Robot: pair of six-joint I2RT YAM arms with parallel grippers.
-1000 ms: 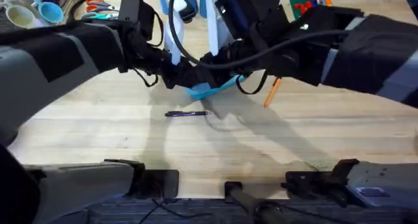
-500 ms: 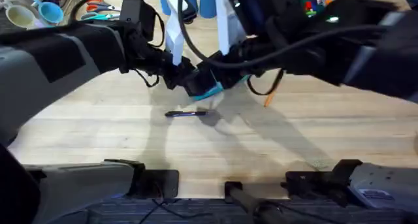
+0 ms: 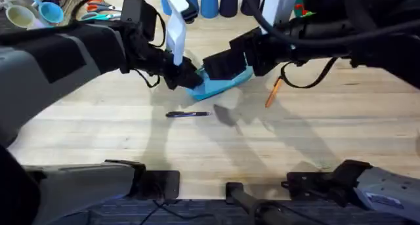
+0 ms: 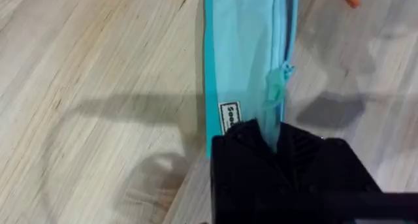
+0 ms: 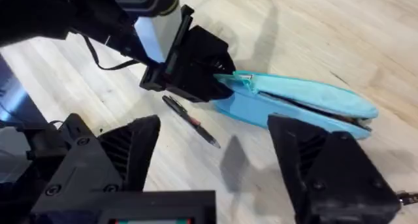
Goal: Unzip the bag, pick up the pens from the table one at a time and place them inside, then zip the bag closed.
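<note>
Since a second ago, the right arm has pulled up and back from the light blue soft fabric pouch [image 3: 220,84], so the right gripper [image 5: 215,152] now hangs above it with its two black fingers wide apart and nothing between them. That long oval bag now shows more than it did, and it rests on the pale wooden plank table [image 3: 98,126]. The left gripper [image 3: 187,77] is still clamped on one end of the pouch, with its fingers squeezed tight on the cloth next to the small teal zipper pull [image 4: 277,87]. In the right wrist view a dark slit runs along the zipper line, so the pouch looks partly open, but how far is hard to tell. A thin dark pen [image 3: 188,114] lies on the table just beside the pouch, on the side nearer the arm bases. A slim orange pen with a black tip [image 3: 273,94] lies near the other end of the pouch. Things could go wrong now. If the left fingers let go or tug too hard, the soft pouch may flop, slide or fold, and the opening may shut. If the right gripper comes down crooked on a pen, the pen may roll away, or the fingers may bump the pouch.
</note>
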